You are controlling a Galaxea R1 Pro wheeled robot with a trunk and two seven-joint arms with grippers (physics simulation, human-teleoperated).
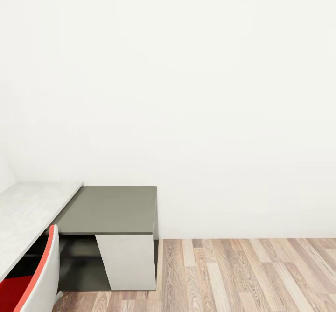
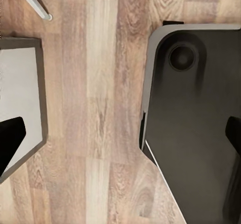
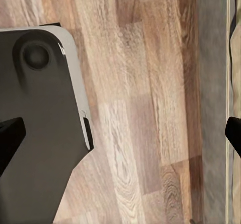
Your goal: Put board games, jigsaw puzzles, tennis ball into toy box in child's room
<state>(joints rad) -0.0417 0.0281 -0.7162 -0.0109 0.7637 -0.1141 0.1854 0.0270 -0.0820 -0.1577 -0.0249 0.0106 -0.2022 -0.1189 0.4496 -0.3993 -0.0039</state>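
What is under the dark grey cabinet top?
Under the cabinet top there is a white slanted panel and a dark open space. The red chair hides that space's left part.

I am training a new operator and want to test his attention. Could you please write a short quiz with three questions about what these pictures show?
1. True or false: a tennis ball lies on the pale table top.
2. Which thing stands against the wall beside the table? A) a wardrobe B) a low dark grey cabinet C) a bed
3. Fill in: the chair at the lower left of the head view has a ___ seat.

Key:
1. False; the part of the top in view is bare.
2. B
3. red
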